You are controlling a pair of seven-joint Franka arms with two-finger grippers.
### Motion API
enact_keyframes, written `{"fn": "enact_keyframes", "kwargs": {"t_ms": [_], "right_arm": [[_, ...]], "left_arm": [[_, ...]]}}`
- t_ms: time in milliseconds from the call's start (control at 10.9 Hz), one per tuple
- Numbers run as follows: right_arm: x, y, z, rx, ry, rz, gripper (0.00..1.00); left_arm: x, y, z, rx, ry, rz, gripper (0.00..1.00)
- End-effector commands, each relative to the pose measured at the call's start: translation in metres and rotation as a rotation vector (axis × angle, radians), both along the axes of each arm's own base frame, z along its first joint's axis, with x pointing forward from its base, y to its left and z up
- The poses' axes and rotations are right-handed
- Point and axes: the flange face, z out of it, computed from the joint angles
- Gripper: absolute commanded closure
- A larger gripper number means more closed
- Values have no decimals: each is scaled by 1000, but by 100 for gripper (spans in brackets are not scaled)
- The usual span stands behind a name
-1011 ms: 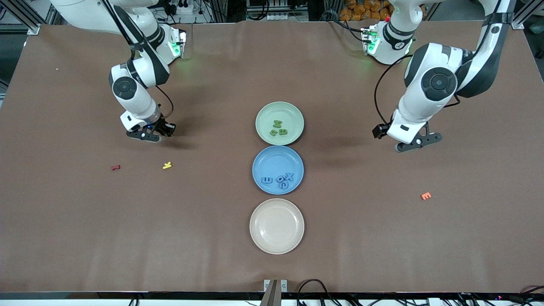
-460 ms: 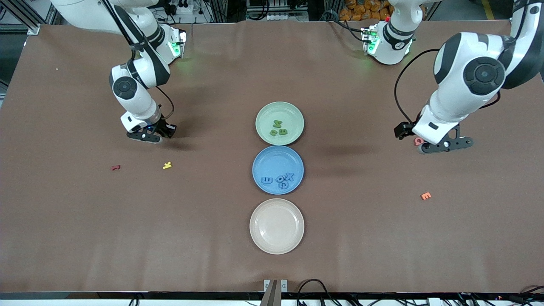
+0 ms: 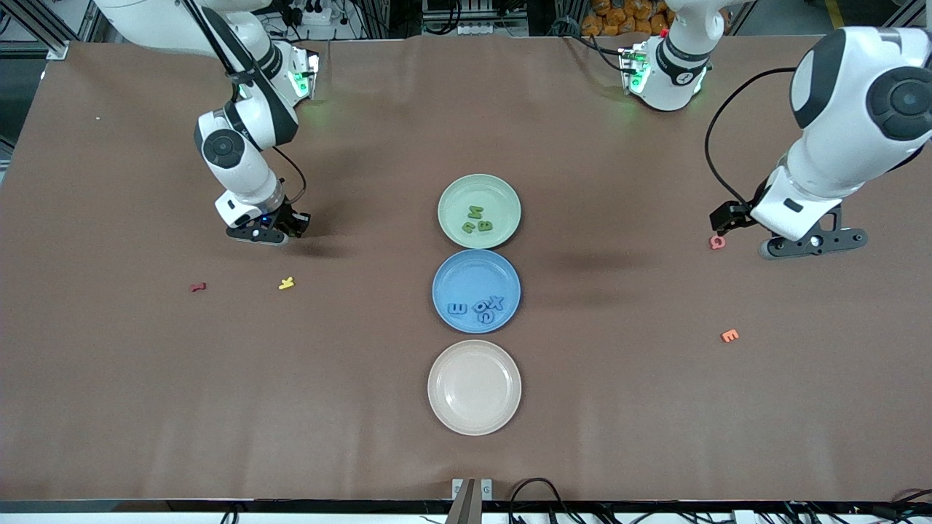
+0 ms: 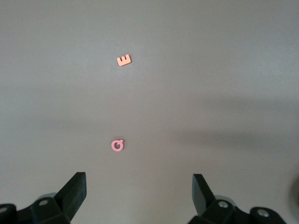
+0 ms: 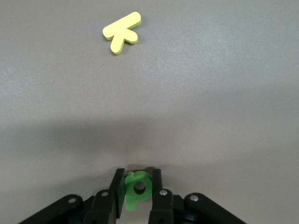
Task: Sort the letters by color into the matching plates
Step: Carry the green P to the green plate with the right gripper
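a green letter (image 5: 137, 188) sits pinched between the fingers of the right gripper (image 3: 263, 231), low over bare table toward the right arm's end, near the yellow letter (image 3: 286, 283). to do this step well, i'd lift it straight, keep the pinch firm, carry it over the pale green plate (image 3: 502, 193) and release low, clear of the three green letters already there. the left gripper (image 3: 808, 244) hangs with fingers spread wide and empty beside the pink letter (image 3: 717, 242); the orange e (image 3: 729, 335) lies nearer the camera.
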Motion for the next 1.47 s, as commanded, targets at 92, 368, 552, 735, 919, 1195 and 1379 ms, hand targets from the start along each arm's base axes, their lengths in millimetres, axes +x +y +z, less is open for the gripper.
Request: {"fn": "enact_keyframes", "kwargs": {"t_ms": [92, 368, 552, 735, 919, 1195, 1379], "right_arm": [[6, 12, 7, 4, -24, 23, 100], [16, 27, 17, 10, -52, 35, 100], [24, 34, 24, 5, -55, 45, 100], [32, 43, 31, 8, -72, 57, 100], [40, 59, 40, 5, -78, 75, 100], [60, 80, 62, -16, -76, 98, 100], [78, 95, 86, -48, -58, 105, 100]], "left_arm": [[-7, 54, 45, -93, -18, -80, 0], [-1, 64, 73, -110, -74, -58, 0], [3, 63, 74, -133, -79, -45, 0], [7, 62, 85, -148, -103, -26, 0], [9, 65, 89, -148, -111, -21, 0], [15, 71, 79, -154, -96, 17, 0], [14, 96, 87, -161, -117, 94, 0]]}}
